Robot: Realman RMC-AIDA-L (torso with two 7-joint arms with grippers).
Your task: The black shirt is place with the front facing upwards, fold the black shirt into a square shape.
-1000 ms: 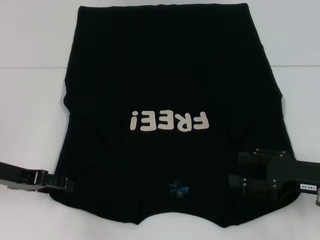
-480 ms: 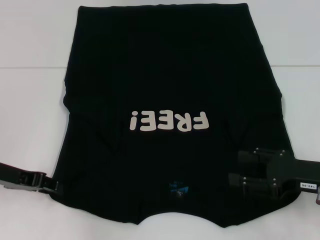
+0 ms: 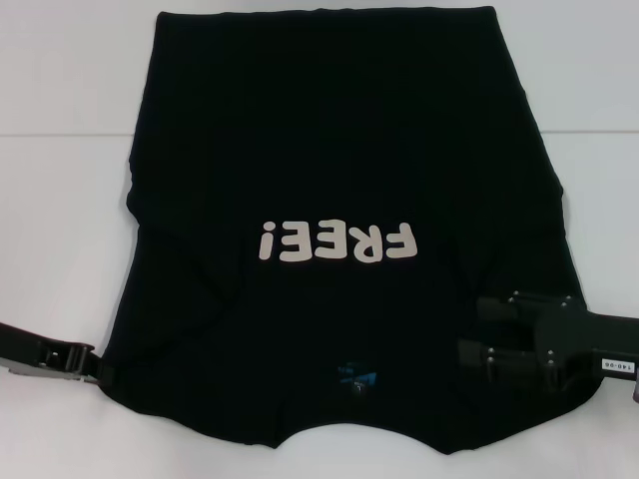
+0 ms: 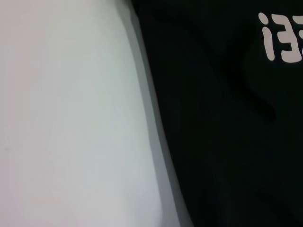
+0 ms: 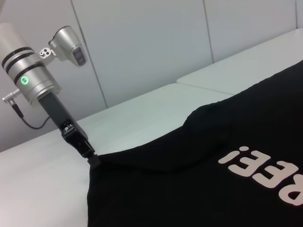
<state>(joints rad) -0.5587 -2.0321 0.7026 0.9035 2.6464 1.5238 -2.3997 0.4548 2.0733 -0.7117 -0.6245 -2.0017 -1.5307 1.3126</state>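
Fingers, left [image 3: 108,371]: pressed together on the near left edge of the black shirt [image 3: 339,150], tips meeting the cloth at its border, seen in the right wrist view as a thin black tip biting the shirt's corner [image 5: 93,160]; my left arm [image 3: 40,354] runs in low from the left over the counter [image 3: 60,200]

Fingers, right [image 3: 479,339]: two black bars lying over the near right part of the shirt, one above the other with a gap between them; spread apart, nothing visibly pinched; whether they touch the cloth below I cannot tell

Black shirt: spread flat on the white counter, front up, filling most of the head view; neck end towards me, hem at the far side

Lettering "FREE!" [image 3: 337,242]: cream, across the chest, upside down from my head view, between my two grippers and a little beyond them

Neck label [image 3: 357,377]: small, blue, near the collar at the near edge

Counter: white, bare on both sides of the shirt
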